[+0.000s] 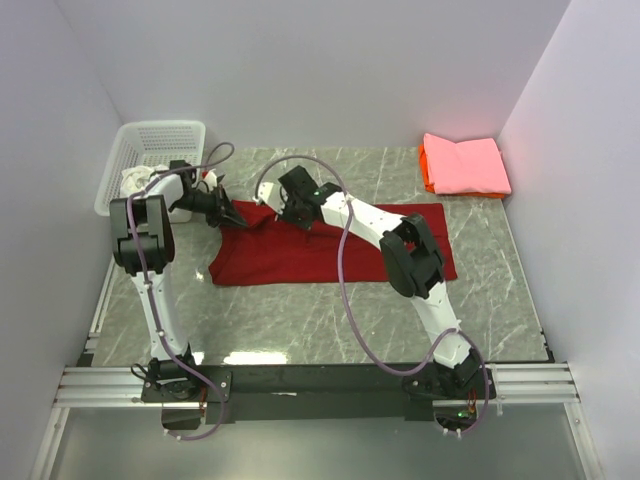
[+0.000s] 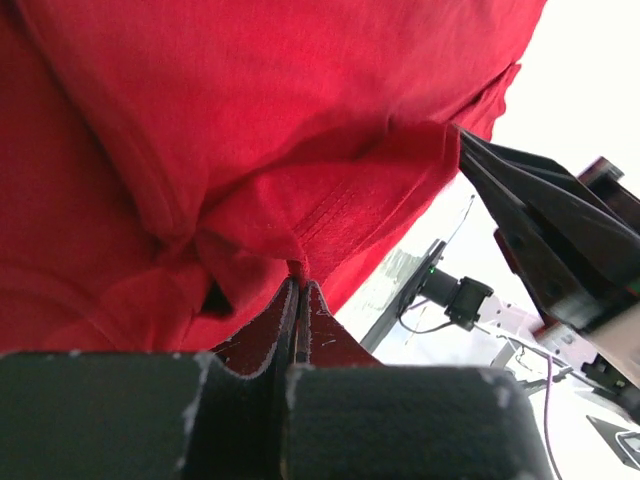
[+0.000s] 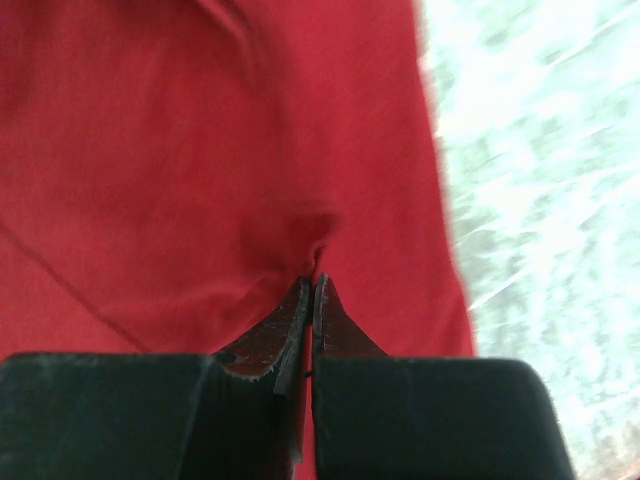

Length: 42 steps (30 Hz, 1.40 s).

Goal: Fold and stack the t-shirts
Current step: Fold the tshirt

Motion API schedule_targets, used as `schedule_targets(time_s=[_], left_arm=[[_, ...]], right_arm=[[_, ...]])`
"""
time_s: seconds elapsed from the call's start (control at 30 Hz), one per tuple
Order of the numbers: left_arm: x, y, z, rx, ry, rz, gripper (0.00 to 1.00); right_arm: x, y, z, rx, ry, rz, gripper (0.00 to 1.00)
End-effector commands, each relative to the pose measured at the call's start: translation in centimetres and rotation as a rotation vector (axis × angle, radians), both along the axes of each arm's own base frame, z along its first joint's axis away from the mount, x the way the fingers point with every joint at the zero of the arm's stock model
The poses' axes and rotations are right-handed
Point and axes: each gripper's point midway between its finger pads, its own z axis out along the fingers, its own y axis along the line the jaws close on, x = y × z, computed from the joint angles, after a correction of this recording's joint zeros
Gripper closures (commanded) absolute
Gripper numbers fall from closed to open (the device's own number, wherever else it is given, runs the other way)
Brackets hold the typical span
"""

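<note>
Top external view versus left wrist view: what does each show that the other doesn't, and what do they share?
Only top external: the pink t-shirt folded on an orange t-shirt at the far right, and the white basket. Only left wrist: the left gripper pinched shut on a bunched fold, close up. Both: the deep red t-shirt and the right gripper gripping it.

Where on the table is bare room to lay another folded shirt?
Widest: the strip of table from the red t-shirt to the near edge. Then the marble right of it, below the pink and orange stack. Crowded: the far side from the basket to the left gripper and right gripper.
</note>
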Motion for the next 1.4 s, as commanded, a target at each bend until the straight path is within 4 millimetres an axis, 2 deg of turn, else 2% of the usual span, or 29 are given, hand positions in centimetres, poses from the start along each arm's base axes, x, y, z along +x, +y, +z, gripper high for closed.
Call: schedule_targets(time_s=[0.0,0.17,0.33,0.37,0.4,0.47,0.5,0.6,0.63,0.7,0.73,0.8,0.83,0.87,0.93,0.97,1.0,1.07,1.1,1.23,1.37], left_arm=[[-0.9,0.3,2.1,0.022,-0.084,-0.020,0.99],[-3.1,0.4,1.0,0.047,-0.062,-0.034,0.99],[-3.8,1.2,-0.2,0.125,-0.075,-0.033,0.98],[-3.6,1.5,-0.4,0.156,-0.083,-0.033,0.93],[-3.4,1.7,-0.5,0.167,-0.084,-0.032,0.83],[-2.6,2.1,0.1,0.196,-0.119,-0.030,0.77],[-2.4,2.2,0.4,0.206,-0.132,-0.028,0.69],[-1.3,2.7,2.7,0.254,-0.231,-0.025,0.60],[-1.3,2.9,4.3,0.274,-0.289,-0.024,0.59],[-0.6,3.8,5.7,0.337,-0.377,-0.002,0.58],[-1.2,3.9,6.9,0.366,-0.427,0.009,0.56],[-1.5,3.8,7.2,0.450,-0.486,0.005,0.50],[-2.4,3.4,7.2,0.479,-0.506,-0.026,0.51],[-3.2,2.0,6.8,0.500,-0.524,-0.095,0.53],[-4.9,1.2,5.0,0.560,-0.482,-0.154,0.60],[-5.8,-0.3,4.3,0.562,-0.474,-0.204,0.62],[-6.5,-0.8,3.7,0.570,-0.455,-0.230,0.67],[-8.2,-2.0,1.8,0.577,-0.397,-0.289,0.71],[-9.0,-2.2,0.8,0.584,-0.363,-0.306,0.72],[-10.7,-3.0,-1.5,0.637,-0.309,-0.381,0.73],[-11.1,-2.0,-4.0,0.719,-0.228,-0.398,0.75]], right_arm=[[-0.3,-0.2,2.9,0.027,-0.056,0.045,1.00],[-1.8,-0.4,1.7,0.011,-0.018,0.058,1.00],[-2.7,-0.4,0.9,-0.001,0.011,0.069,0.98],[-2.9,-0.4,0.7,-0.008,0.021,0.074,0.91],[-2.9,-0.3,1.0,-0.002,0.022,0.072,0.71],[-2.9,-0.3,1.9,0.009,0.025,0.062,0.51],[-2.7,-0.4,2.7,0.023,0.021,0.045,0.47],[-1.6,-1.7,6.2,0.084,0.026,-0.023,0.44],[-1.1,-3.3,7.7,0.102,0.031,-0.063,0.44],[-0.9,-4.9,10.1,0.164,0.045,-0.121,0.44],[-1.0,-6.3,10.2,0.163,0.069,-0.151,0.44],[-0.5,-10.0,9.4,0.162,0.109,-0.243,0.45],[-0.6,-11.5,9.3,0.155,0.123,-0.277,0.45],[-0.1,-14.2,8.3,0.140,0.152,-0.341,0.48],[-0.5,-16.9,6.6,0.100,0.221,-0.402,0.51],[-0.4,-18.2,6.2,0.090,0.238,-0.429,0.54],[0.2,-20.4,5.3,0.074,0.257,-0.482,0.55],[0.4,-22.9,4.2,0.037,0.288,-0.530,0.62],[0.5,-25.0,3.0,0.005,0.317,-0.574,0.64],[0.4,-29.2,1.0,-0.058,0.352,-0.642,0.66],[-1.7,-31.2,-1.7,-0.144,0.389,-0.639,0.67]])
